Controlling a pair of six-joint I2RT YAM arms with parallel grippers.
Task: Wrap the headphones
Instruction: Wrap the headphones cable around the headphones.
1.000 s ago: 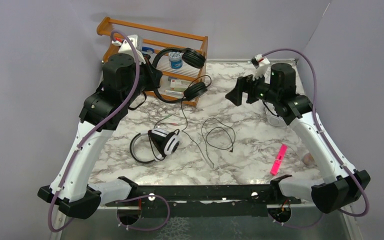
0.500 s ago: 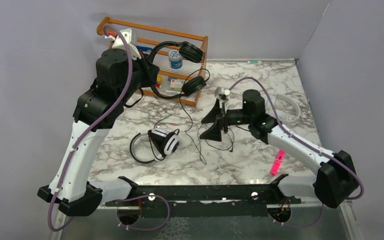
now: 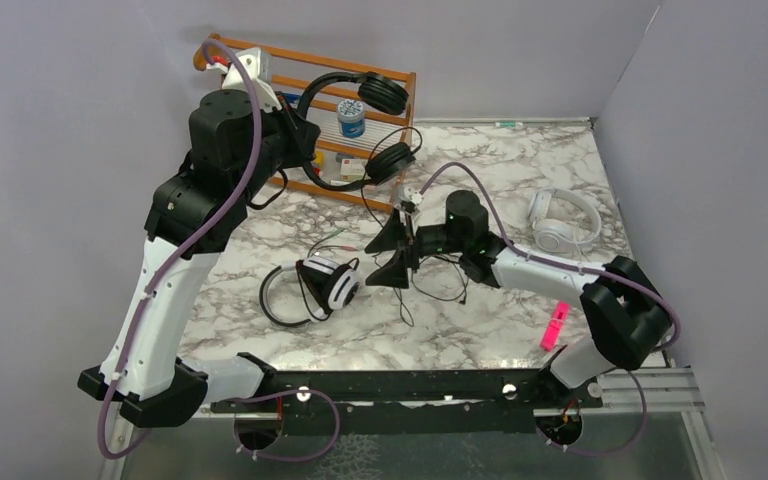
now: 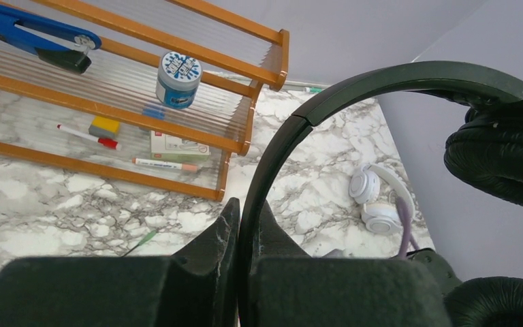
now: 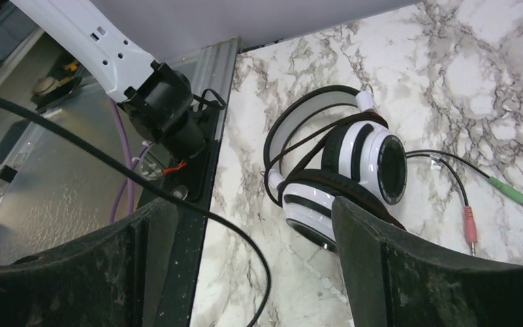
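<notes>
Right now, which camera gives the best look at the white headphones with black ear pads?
The right wrist view: the white headphones with black ear pads lie close and large, cord draped across the ear cups. The top external view shows them small. The left wrist view does not show them.

Left arm (image 3: 165, 300) and right arm (image 3: 540, 270), both wearing white and black
Smooth white shells are sitting between chunky black joint housings, a purple cable (image 3: 256, 120) is looping along each arm, and the matte black fingers (image 5: 408, 272) are looking scuffed and dusty.
</notes>
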